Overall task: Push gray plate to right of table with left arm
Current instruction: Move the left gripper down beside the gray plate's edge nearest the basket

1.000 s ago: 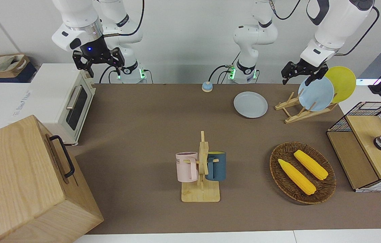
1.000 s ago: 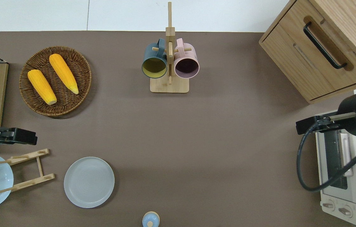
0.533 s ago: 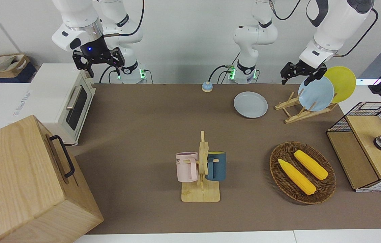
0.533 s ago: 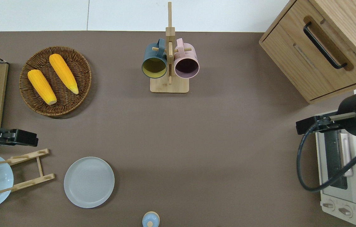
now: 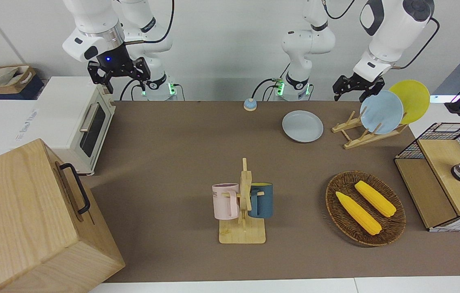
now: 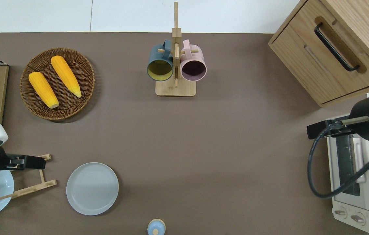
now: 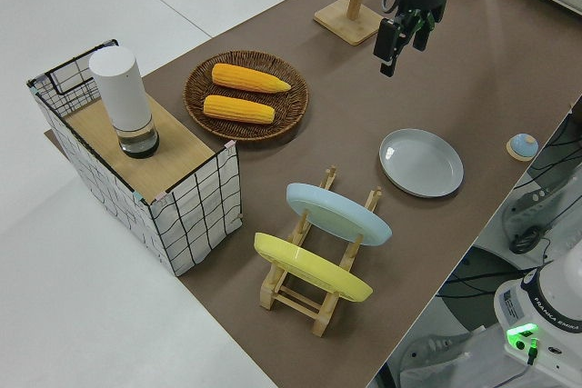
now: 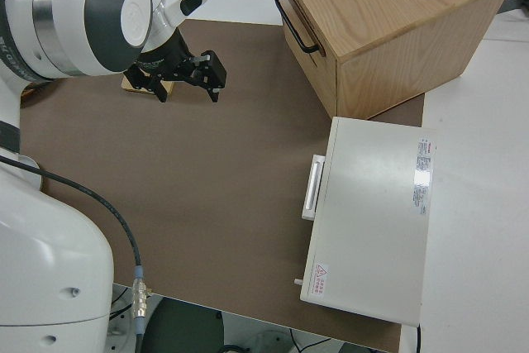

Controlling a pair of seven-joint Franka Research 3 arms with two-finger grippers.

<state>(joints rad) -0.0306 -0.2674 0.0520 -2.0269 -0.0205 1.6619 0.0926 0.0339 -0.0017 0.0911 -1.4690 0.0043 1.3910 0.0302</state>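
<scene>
Brown bench (image 6: 236, 147): gray plate (image 6: 92, 188) flat beside wooden rack (image 6: 29, 176), toward left arm's end. Left tool (image 6: 37, 162) over rack, fingers parted, empty. Right tool (image 5: 119, 75) parked, parted. No legible writing.

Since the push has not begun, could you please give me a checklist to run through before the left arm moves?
1. Gray plate flat on the table, untouched: ok.
2. Left hand down beside the plate: not ok, it is up over the rack.
3. Left hand open: ok.
4. Bell off the push path: cannot tell.
5. Right arm parked: ok.
</scene>
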